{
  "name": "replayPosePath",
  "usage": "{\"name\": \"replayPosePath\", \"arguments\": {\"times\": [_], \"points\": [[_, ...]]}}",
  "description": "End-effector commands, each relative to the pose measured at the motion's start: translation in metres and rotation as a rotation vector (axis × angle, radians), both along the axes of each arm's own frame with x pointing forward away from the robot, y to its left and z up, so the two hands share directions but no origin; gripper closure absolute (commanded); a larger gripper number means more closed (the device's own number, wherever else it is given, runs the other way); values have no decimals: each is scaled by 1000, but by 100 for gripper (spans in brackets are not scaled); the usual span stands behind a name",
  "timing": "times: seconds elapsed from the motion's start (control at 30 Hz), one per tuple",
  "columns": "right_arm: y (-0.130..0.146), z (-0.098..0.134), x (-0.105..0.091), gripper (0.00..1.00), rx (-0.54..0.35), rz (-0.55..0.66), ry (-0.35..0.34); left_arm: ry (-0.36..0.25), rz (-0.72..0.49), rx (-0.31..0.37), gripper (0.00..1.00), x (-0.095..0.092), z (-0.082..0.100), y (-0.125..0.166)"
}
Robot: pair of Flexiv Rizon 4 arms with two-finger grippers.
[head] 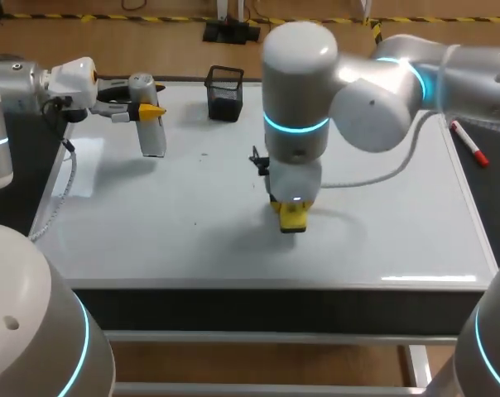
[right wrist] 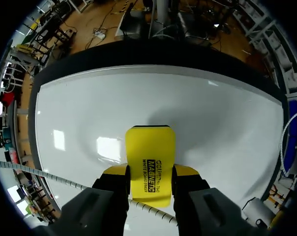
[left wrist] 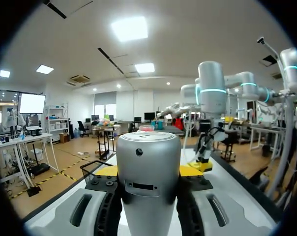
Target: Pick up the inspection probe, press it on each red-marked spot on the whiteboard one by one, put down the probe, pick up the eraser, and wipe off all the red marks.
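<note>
My left gripper (head: 147, 108) is over the whiteboard's (head: 192, 198) far left part, shut on the grey cylindrical probe (head: 153, 136), which hangs above the board. In the left wrist view the probe (left wrist: 148, 167) fills the gap between the yellow-tipped fingers (left wrist: 105, 171). My right arm reaches to the board's middle. Its gripper (head: 293, 212) is shut on the yellow eraser (head: 293, 219), which is held a little above the surface. In the right wrist view the eraser (right wrist: 152, 162) sits between both fingertips (right wrist: 116, 171), held above the whiteboard (right wrist: 212, 123). I see no red marks on the board.
A black mesh cup (head: 224, 93) stands at the board's far edge, also seen beside the probe as the mesh cup (left wrist: 93, 170). A red marker (head: 469, 144) lies off the board's right edge. A white cable (head: 61, 194) trails along the left edge.
</note>
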State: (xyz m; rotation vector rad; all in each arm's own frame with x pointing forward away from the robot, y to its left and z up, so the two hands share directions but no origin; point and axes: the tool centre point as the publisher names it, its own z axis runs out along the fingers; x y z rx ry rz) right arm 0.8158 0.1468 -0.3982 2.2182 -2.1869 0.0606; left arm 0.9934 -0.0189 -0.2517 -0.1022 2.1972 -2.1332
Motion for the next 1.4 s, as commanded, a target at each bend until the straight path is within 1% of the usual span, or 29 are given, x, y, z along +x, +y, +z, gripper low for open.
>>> {"name": "replayPosePath", "arguments": {"times": [0.03,0.1,0.17,0.8,1.1,1.4], "points": [[11,-5,-5,100,-9,14,-34,-1,0,0,100,0,1,0],[13,-6,-4,100,-3,10,-37,-1,0,0,100,0,1,0],[15,-7,-2,100,-5,23,-62,-1,0,0,100,0,1,0],[16,-24,4,100,0,29,-29,-1,0,0,100,0,1,0],[-6,-25,11,100,-28,-16,-40,-1,0,0,100,0,1,0],[-44,-34,14,100,-58,-94,-27,-1,0,0,100,0,1,0]]}}
